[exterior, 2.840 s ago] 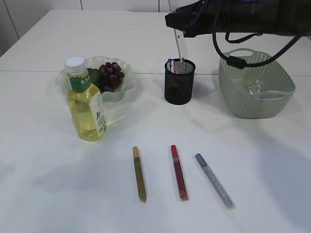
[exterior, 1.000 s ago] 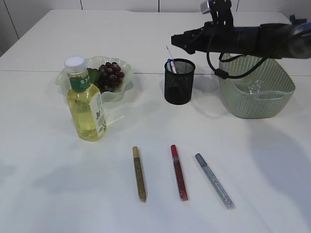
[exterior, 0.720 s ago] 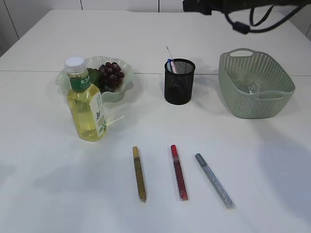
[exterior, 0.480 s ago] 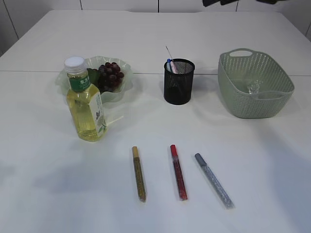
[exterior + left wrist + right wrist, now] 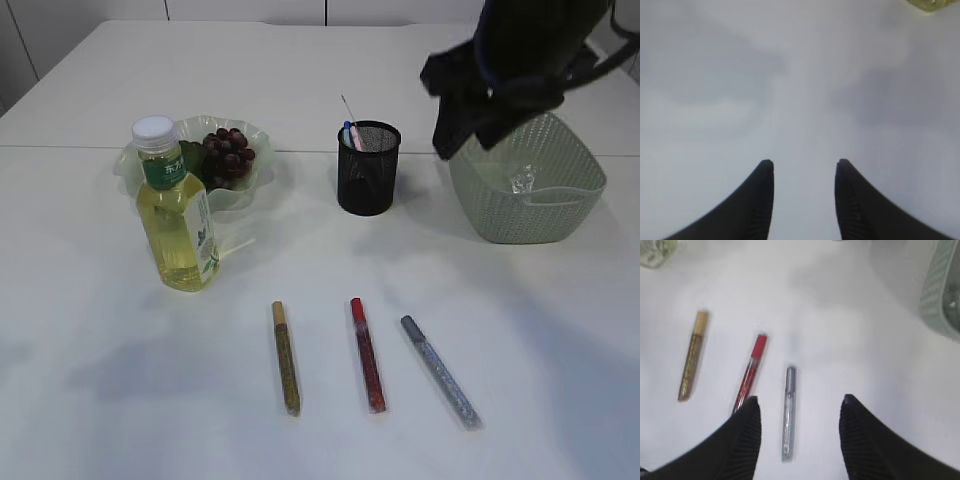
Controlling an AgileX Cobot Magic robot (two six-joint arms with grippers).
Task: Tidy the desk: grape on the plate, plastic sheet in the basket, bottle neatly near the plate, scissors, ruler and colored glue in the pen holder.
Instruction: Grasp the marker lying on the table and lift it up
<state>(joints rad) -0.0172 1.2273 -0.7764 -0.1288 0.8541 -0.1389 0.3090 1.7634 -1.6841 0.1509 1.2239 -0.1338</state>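
Note:
Three glue pens lie on the table near the front: gold (image 5: 287, 358), red (image 5: 367, 354) and silver (image 5: 441, 372). They also show in the right wrist view: gold (image 5: 692, 356), red (image 5: 751, 371), silver (image 5: 788, 412). My right gripper (image 5: 800, 400) is open and empty, high above the silver pen; its arm (image 5: 500, 80) hangs blurred in front of the basket. The black pen holder (image 5: 368, 168) holds the clear ruler (image 5: 348, 108) and scissors (image 5: 350, 131). Grapes (image 5: 228, 155) lie on the green plate (image 5: 258, 185), with the bottle (image 5: 178, 215) beside it. My left gripper (image 5: 804, 162) is open over bare table.
The green basket (image 5: 525, 190) stands at the right with a clear plastic sheet (image 5: 520, 182) inside; its wall shows in the right wrist view (image 5: 940, 295). The bottle's base shows at the top edge of the left wrist view (image 5: 932, 4).
The right arm let go of the ruler in the pen holder, rose out of view, then came back down in front of the basket. The objects have not moved.

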